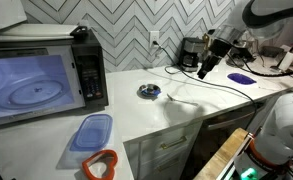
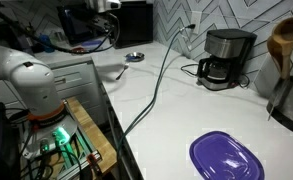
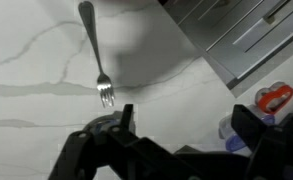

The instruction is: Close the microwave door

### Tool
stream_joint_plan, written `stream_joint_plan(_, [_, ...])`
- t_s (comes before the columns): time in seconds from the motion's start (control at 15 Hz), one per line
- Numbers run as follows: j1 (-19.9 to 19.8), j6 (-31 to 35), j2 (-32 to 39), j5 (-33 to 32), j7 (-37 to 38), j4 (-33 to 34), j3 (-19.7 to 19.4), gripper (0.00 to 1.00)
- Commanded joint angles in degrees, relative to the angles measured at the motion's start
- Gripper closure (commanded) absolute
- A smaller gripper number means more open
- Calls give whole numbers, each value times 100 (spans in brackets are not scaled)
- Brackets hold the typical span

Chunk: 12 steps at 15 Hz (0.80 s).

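Approach step: I'm hovering empty-handed, well apart from the microwave (image 1: pixel 46 40).
My gripper (image 3: pixel 181 112) is hanging with jaws spread wide, gripping nothing, above a fork (image 3: pixel 94 50). The microwave's pale cavity is showing through the window, and I'm judging the microwave door shut.

We see bright, even indoor light in both exterior views; the white countertop (image 1: pixel 136 115) glares pale and the microwave (image 1: pixel 46 80) shows a bluish sheen. All 3 pictures are soft and low in detail. In the wrist view the gripper (image 3: pixel 183 120) is a dark, blurred silhouette, and a soft grey shadow crosses the countertop.
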Motion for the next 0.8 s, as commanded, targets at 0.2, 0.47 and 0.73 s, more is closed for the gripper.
stream_joint_plan(0.2, [894,-557,-465,620,-837,54,380,0])
stream_joint_plan(0.47, [1000,-384,-358,794,-1019,122,688,0])
stream_joint_plan(0.73, [1218,-246,-354,897,-1139,142,863,0])
